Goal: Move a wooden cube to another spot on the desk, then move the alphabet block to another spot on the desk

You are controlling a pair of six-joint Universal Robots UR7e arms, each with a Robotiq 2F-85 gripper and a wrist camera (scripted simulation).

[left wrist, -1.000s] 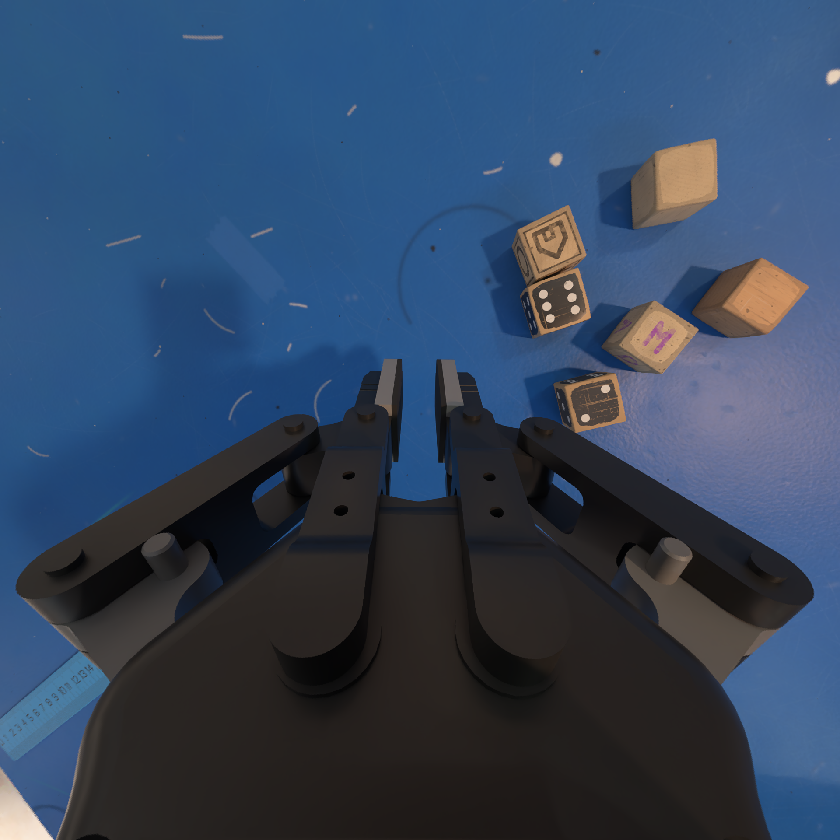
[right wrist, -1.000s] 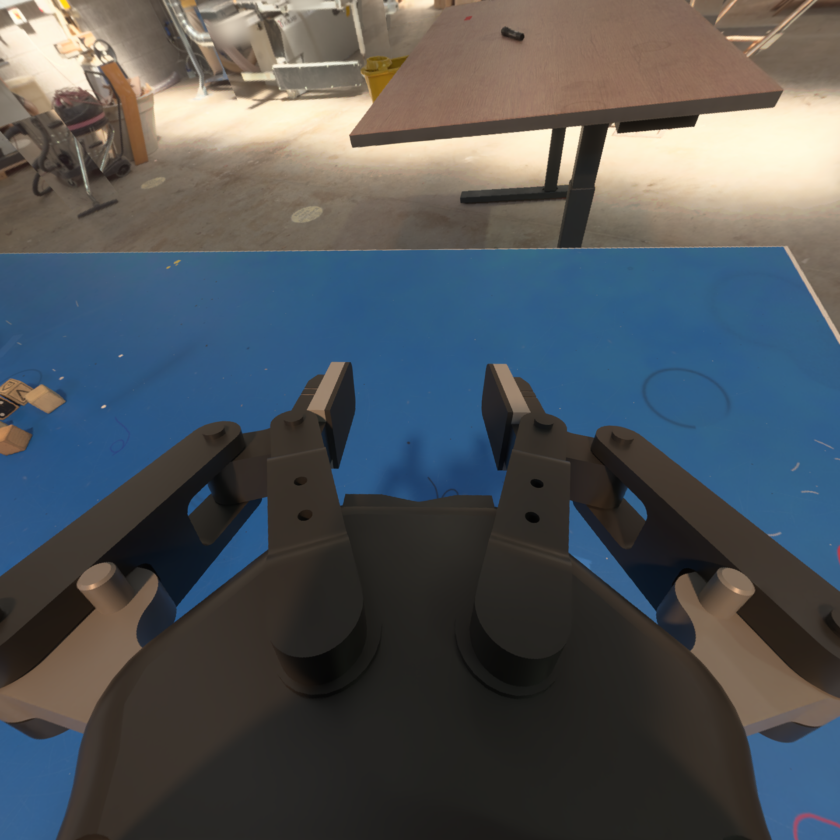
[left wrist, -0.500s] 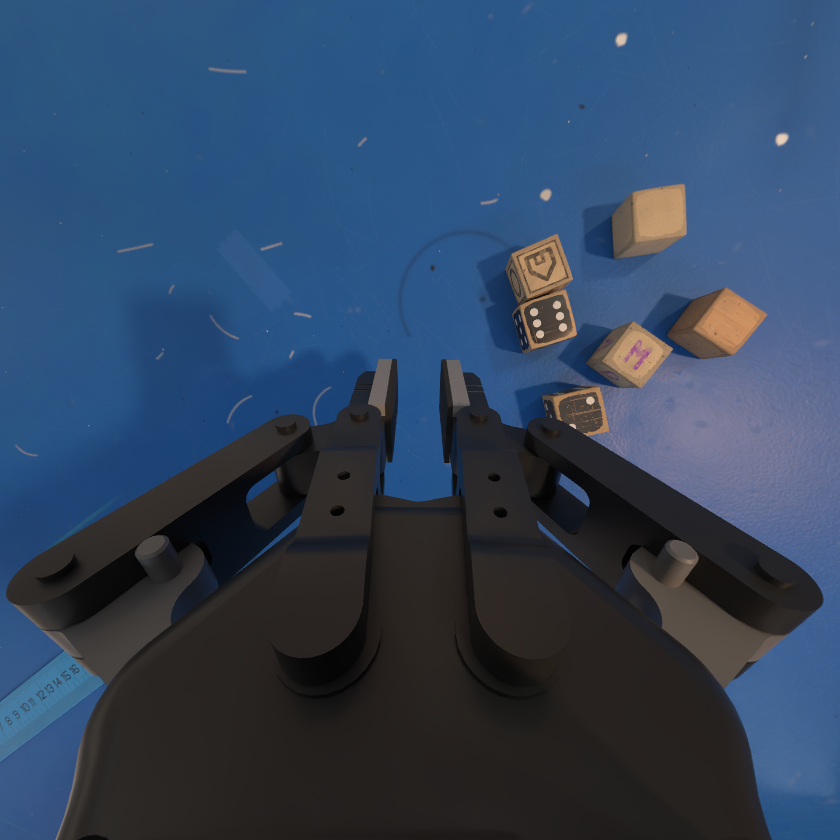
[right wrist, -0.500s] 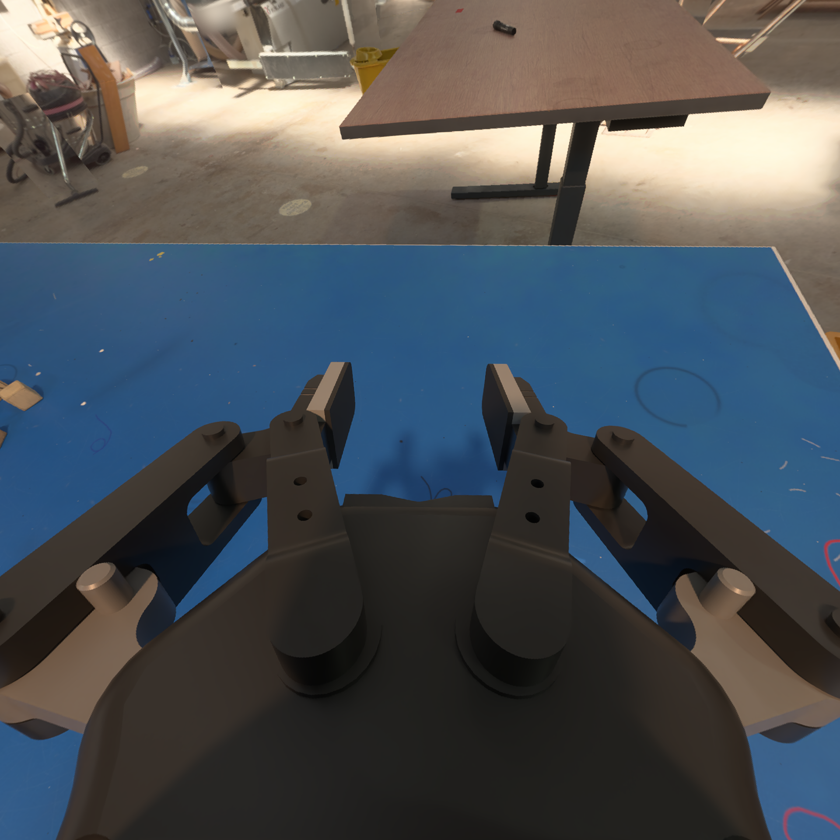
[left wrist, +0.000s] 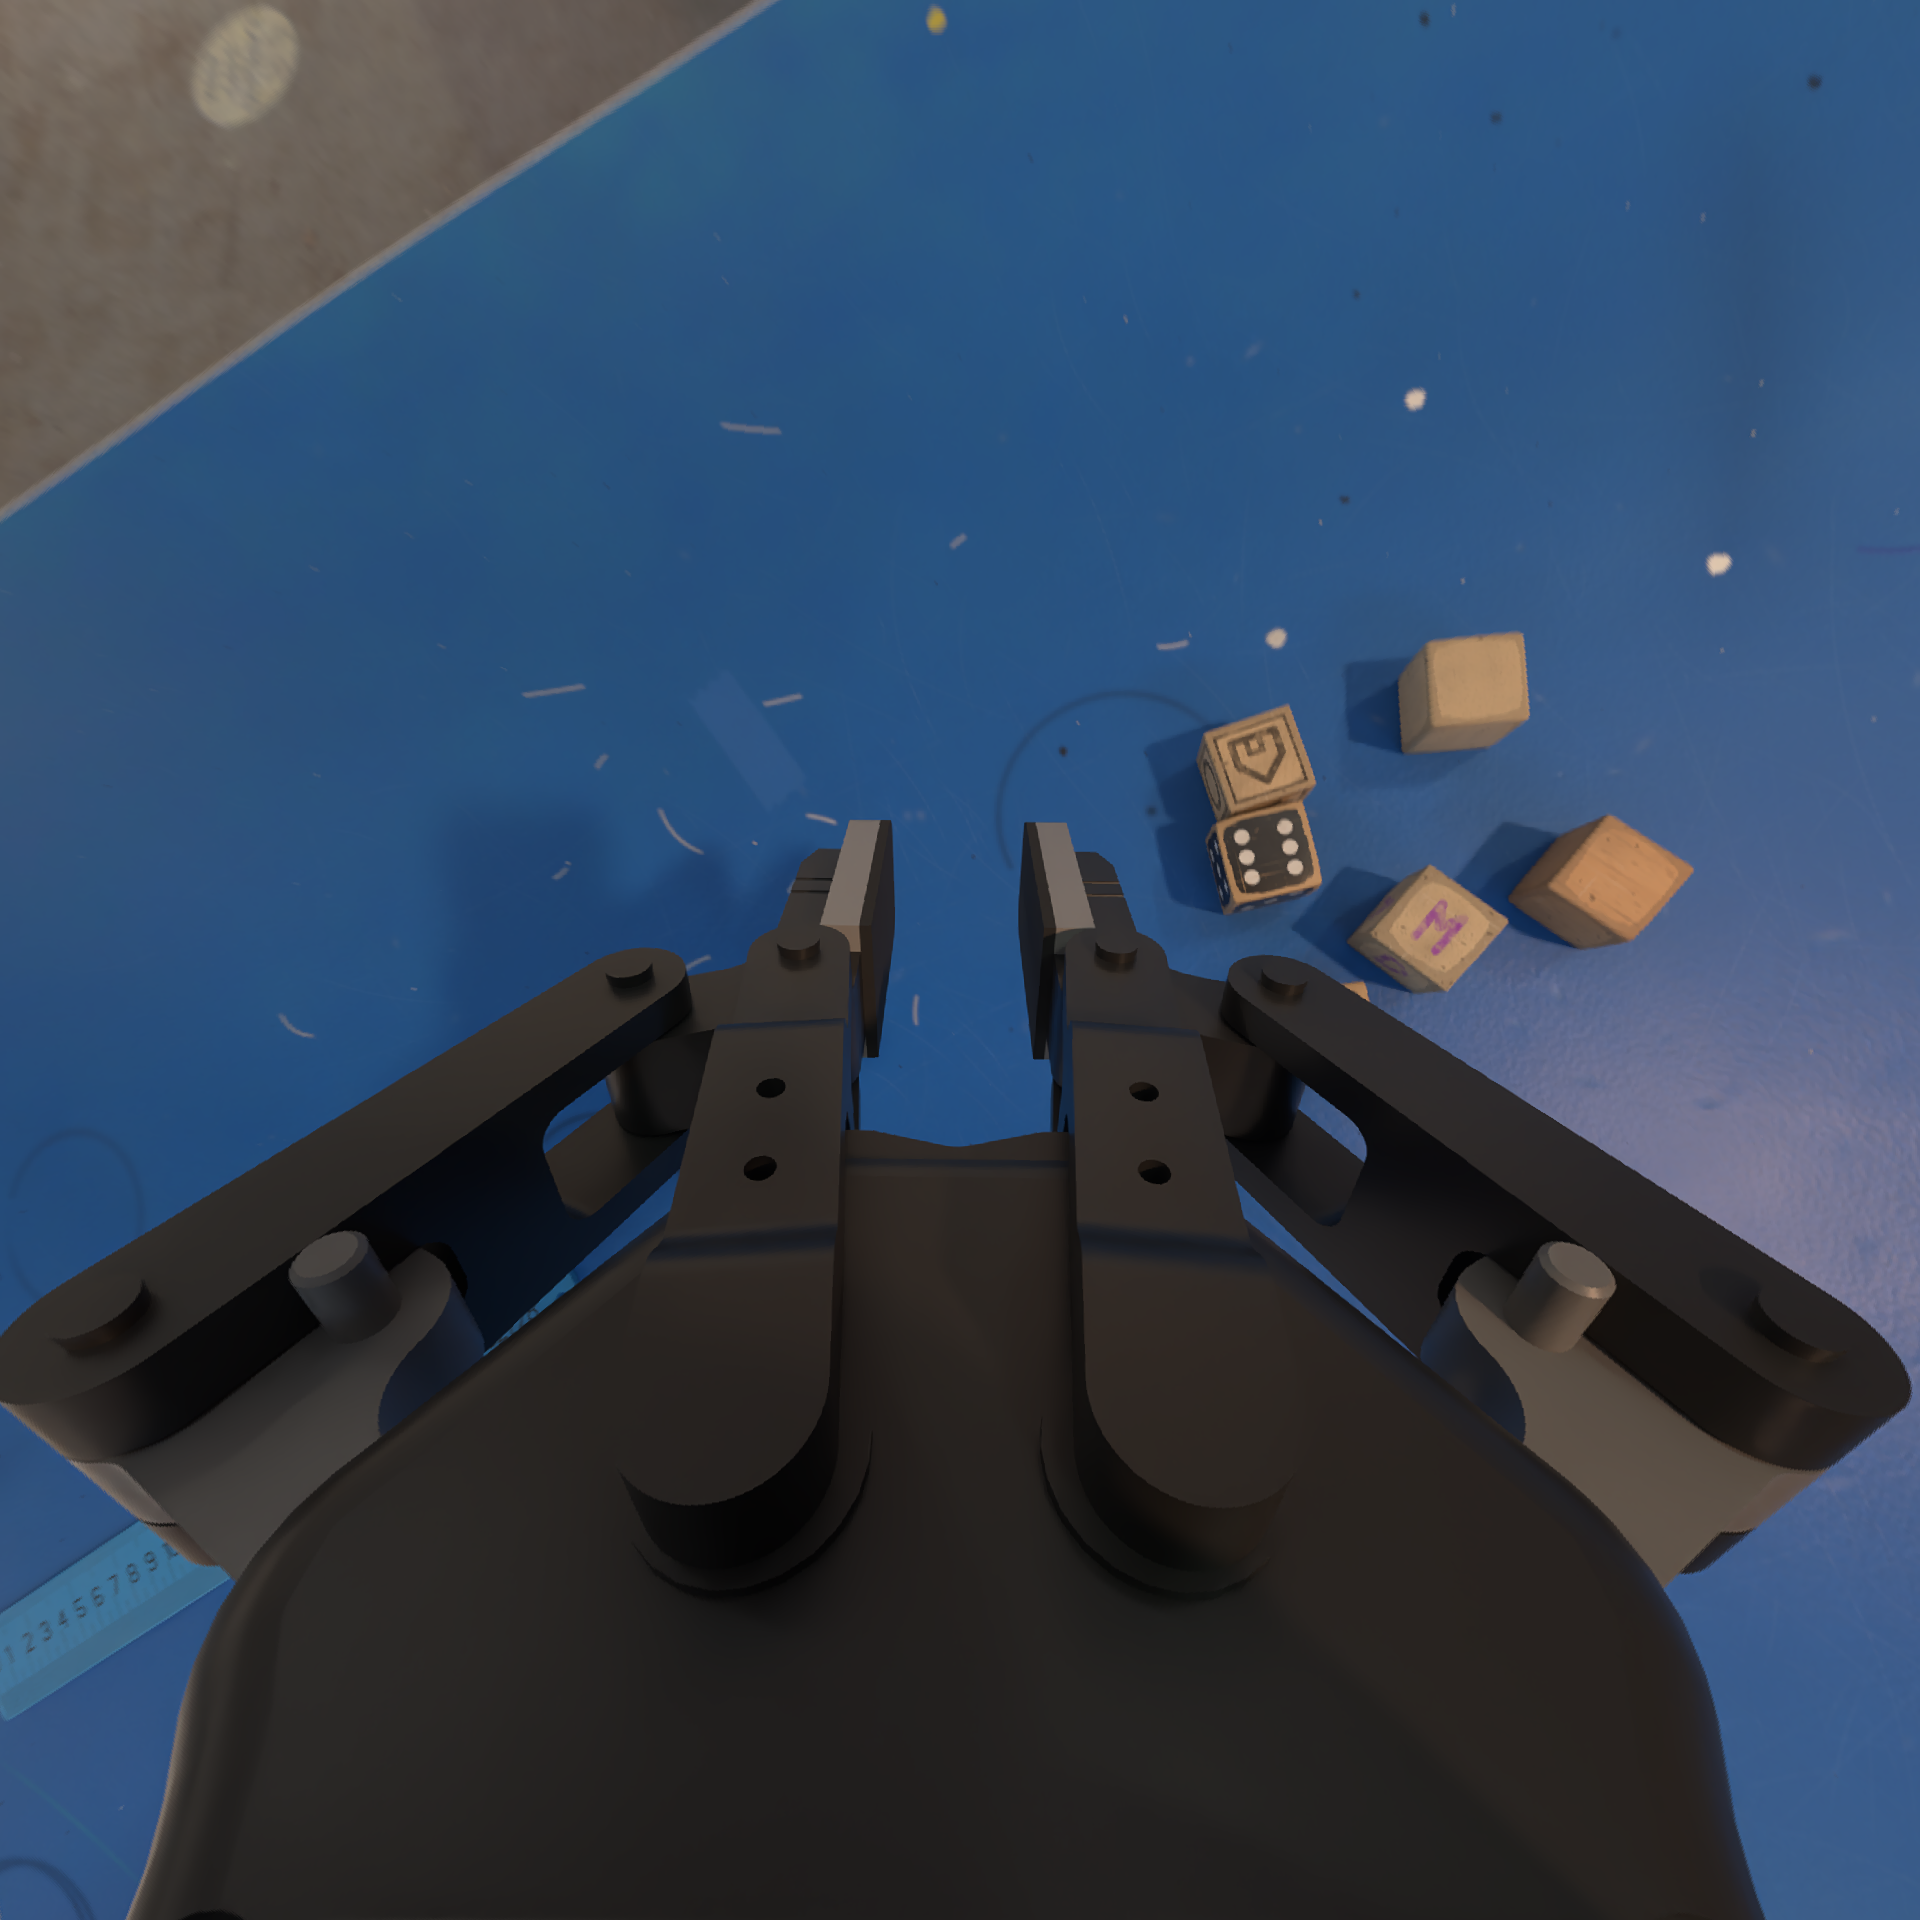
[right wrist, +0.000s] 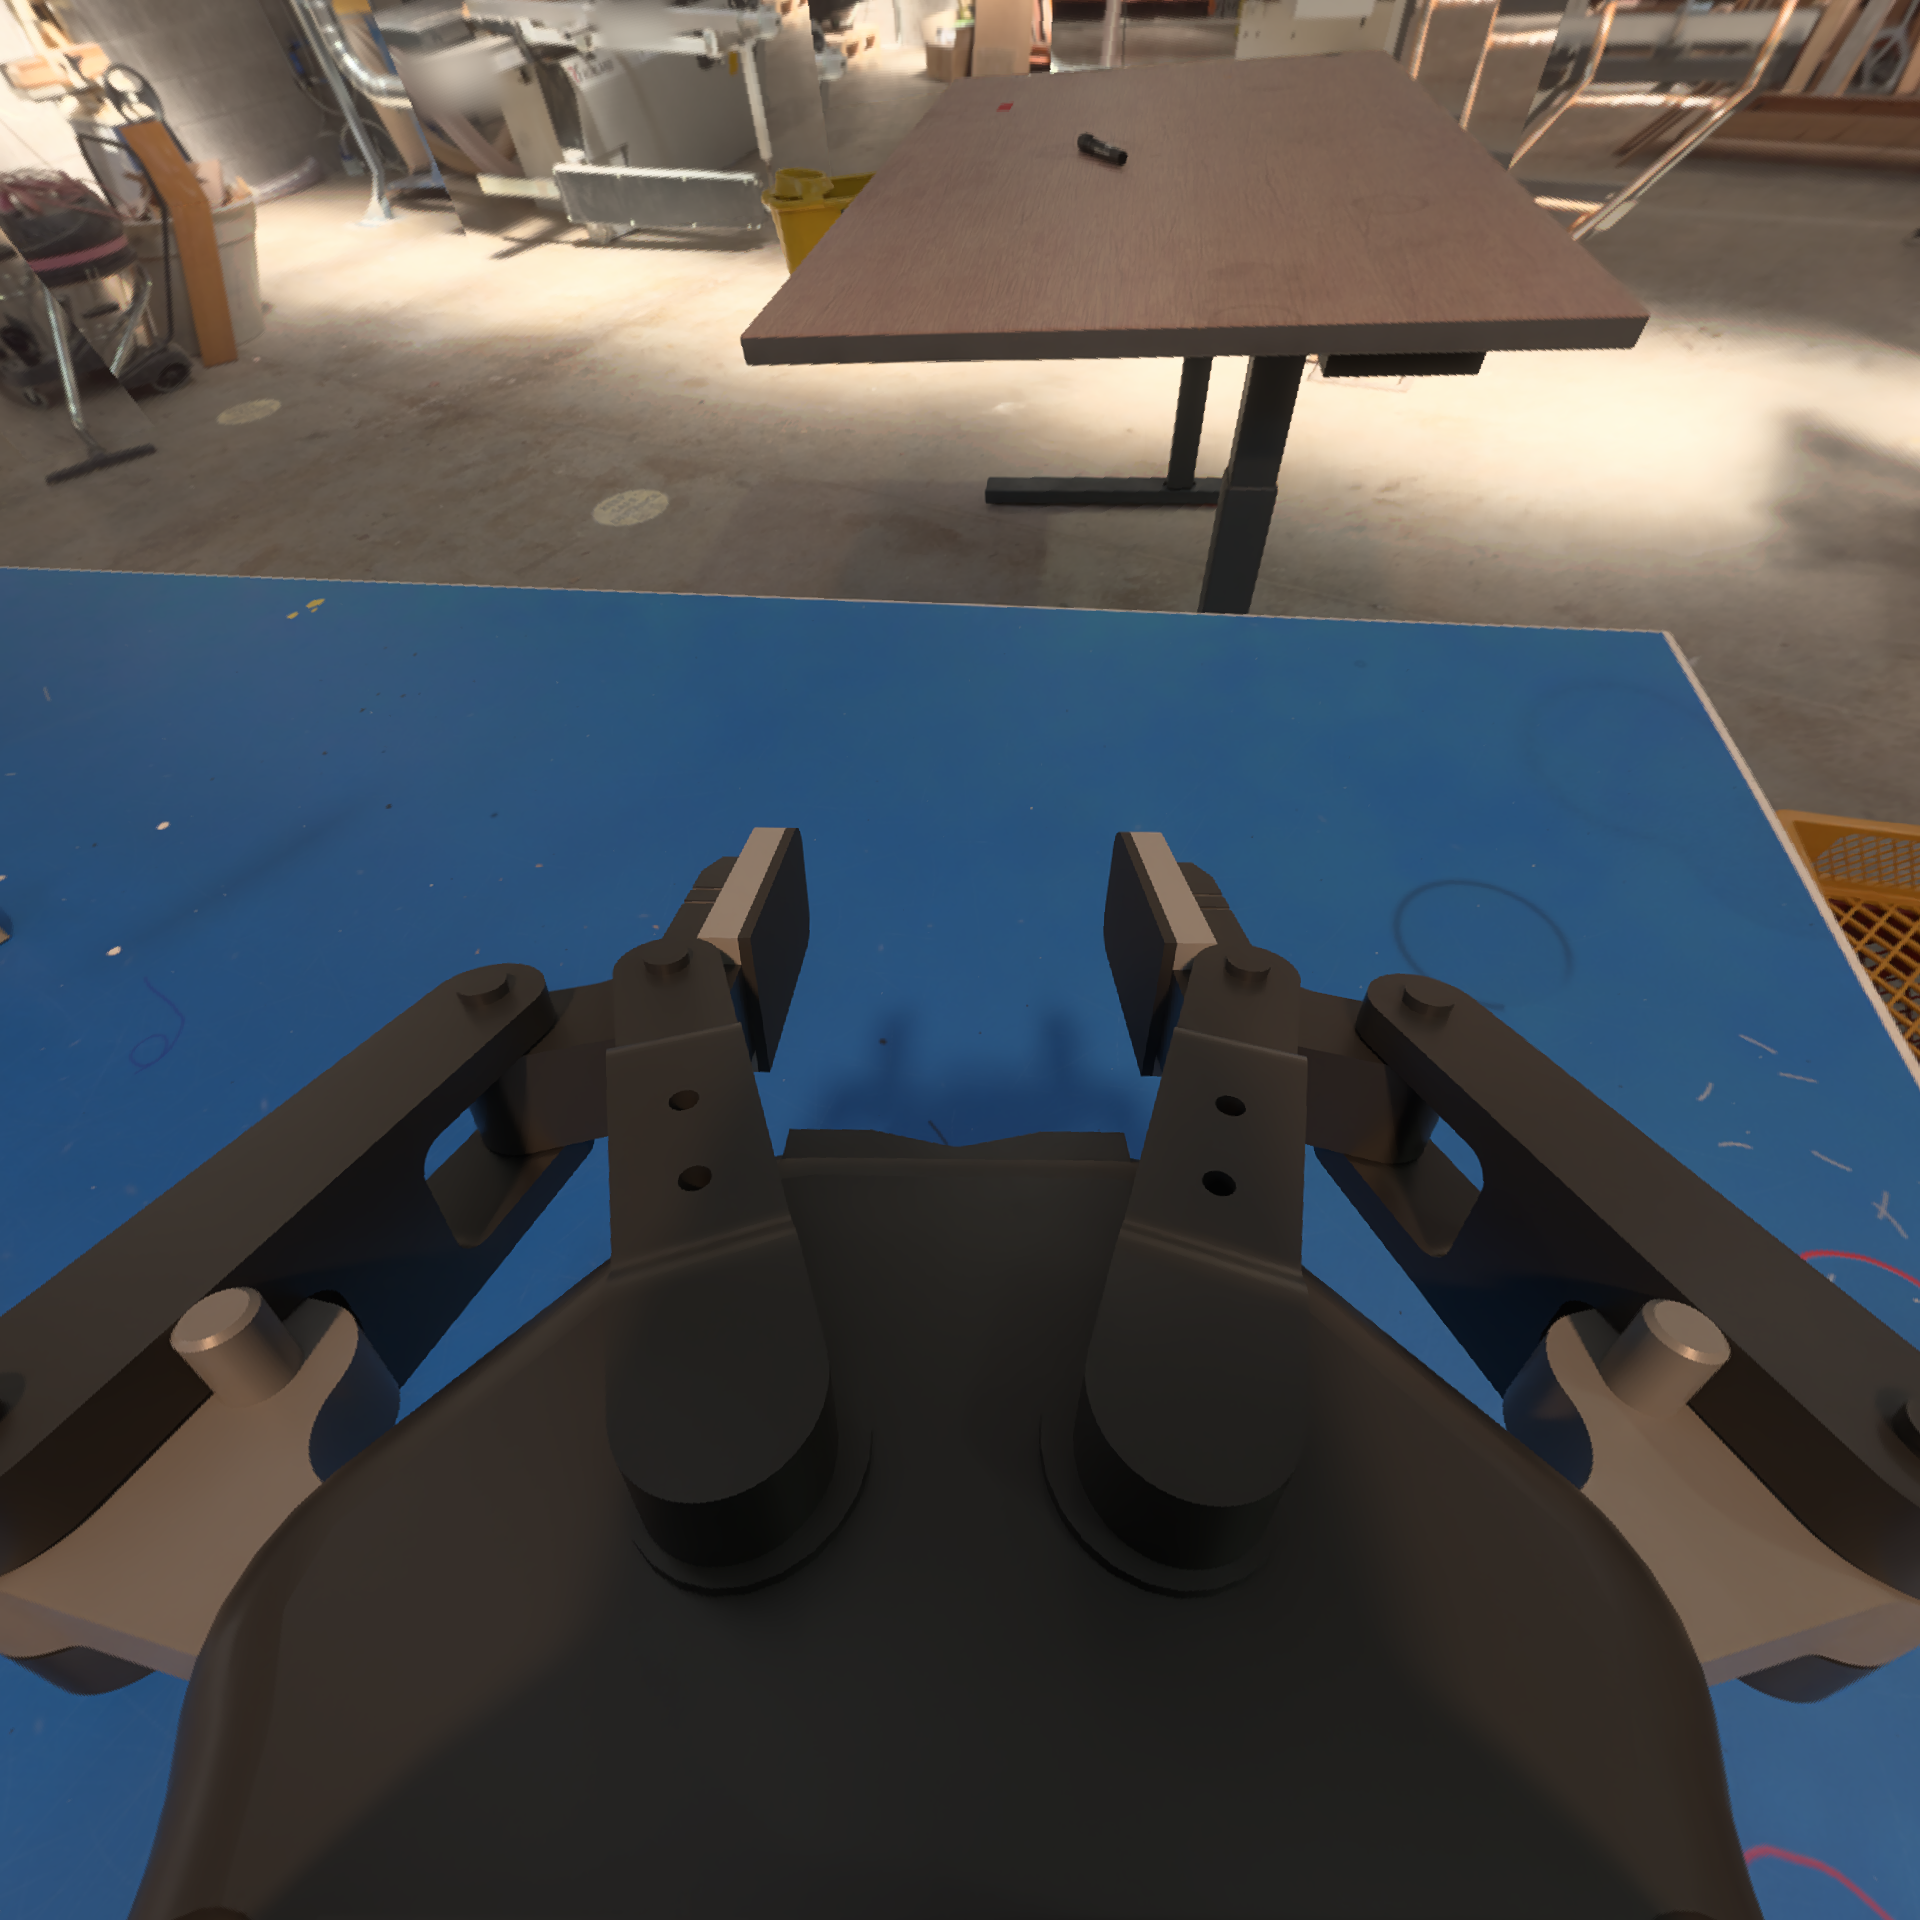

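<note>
Left gripper (left wrist: 957, 935): fingers slightly apart, empty, above the blue desk (left wrist: 520, 623).
Right gripper (right wrist: 956, 940): fingers wide apart, empty, over bare desk.
Brown table (right wrist: 1195, 208): beyond the desk, at 12 o'clock in the right wrist view.
Pale wooden cube (left wrist: 1463, 691): at 2 o'clock from the left gripper, on the desk.
Darker wooden cube (left wrist: 1600, 881): at 3 o'clock, apart from the others.
Alphabet block (left wrist: 1428, 928): at 3 o'clock, purple-marked, beside the darker cube.
Heart block (left wrist: 1255, 760): touching the die (left wrist: 1263, 856) below it, at 2 o'clock.
</note>
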